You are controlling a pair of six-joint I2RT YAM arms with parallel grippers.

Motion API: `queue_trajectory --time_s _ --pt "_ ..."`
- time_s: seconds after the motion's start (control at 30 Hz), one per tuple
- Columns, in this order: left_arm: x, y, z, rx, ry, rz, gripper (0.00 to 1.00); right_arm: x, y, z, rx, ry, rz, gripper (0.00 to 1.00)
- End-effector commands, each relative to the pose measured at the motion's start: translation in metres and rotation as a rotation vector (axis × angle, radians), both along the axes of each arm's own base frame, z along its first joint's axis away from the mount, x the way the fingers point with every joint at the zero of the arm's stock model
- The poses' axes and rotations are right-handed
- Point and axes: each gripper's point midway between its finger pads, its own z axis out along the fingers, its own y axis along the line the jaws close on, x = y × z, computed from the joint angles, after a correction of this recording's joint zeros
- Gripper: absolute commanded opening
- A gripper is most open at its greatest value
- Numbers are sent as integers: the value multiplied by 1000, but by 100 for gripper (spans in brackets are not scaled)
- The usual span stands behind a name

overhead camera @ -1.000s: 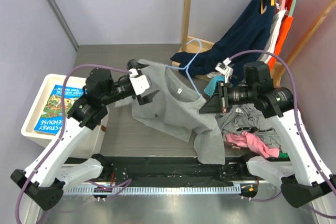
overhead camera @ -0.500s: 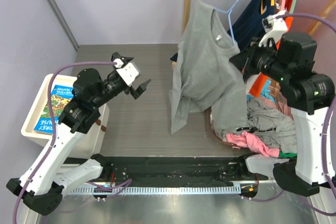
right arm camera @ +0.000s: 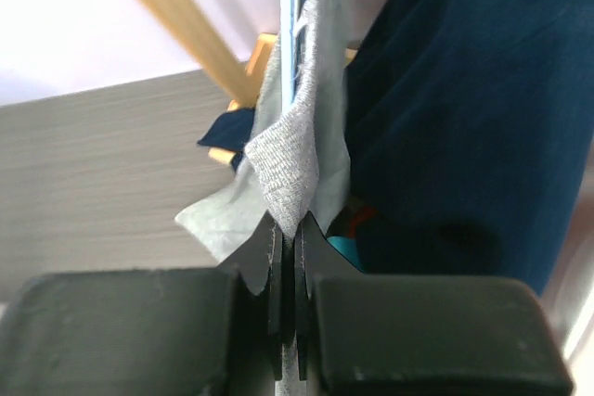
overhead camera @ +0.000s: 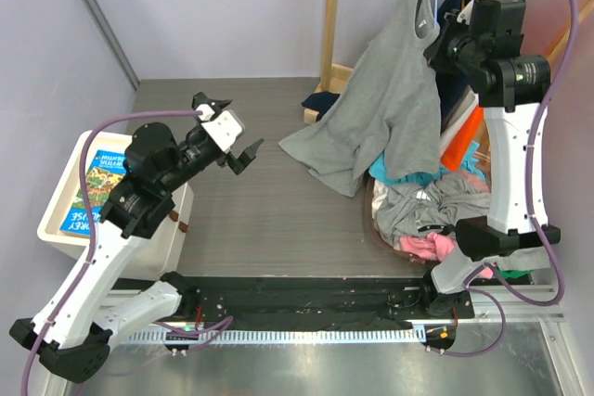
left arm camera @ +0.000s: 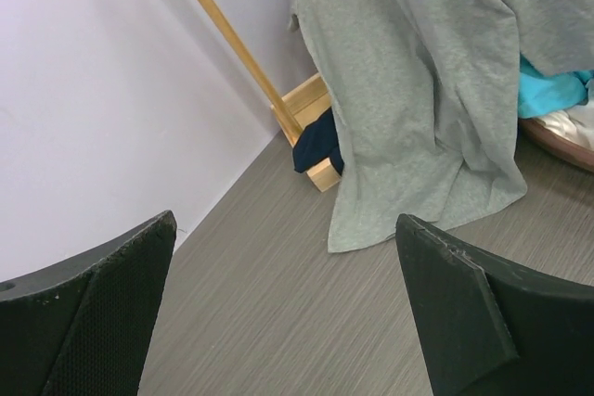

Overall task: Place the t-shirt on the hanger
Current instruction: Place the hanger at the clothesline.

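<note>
My right end effector [right arm camera: 286,229] is clamped on the t-shirt [right arm camera: 283,169] at the hanger [right arm camera: 289,6], my left end effector [overhead camera: 230,124] apart. I should lift level and slow so nothing slips

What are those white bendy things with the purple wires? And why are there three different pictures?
That is a robot with a left arm and a right arm, each ending in a pincer. One picture looks down from above. The other two come from little cameras on the wrists, so you see black fingers up close. The right gripper is pinched shut on the grey t-shirt, holding it and its pale-blue hanger up by the wooden rack. The left gripper is open and holds nothing. A pile of clothes lies on the table, and a white box holds a book.
</note>
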Motion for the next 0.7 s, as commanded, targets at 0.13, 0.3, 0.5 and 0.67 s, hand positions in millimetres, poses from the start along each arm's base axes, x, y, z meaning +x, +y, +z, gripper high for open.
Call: queue_trajectory --time_s 0.13,0.3,0.5,0.67 --pt "-6 9 -3 -4 -17 20 100 26 -13 86 61 -340 -72 1" --pt "-4 9 -8 -1 -7 26 100 38 -13 105 88 -423 -84 1" --pt "-3 12 -11 3 6 48 100 53 -19 84 99 -389 -142 1" --pt "-5 21 -32 12 105 95 100 37 -12 55 106 -330 -95 8"
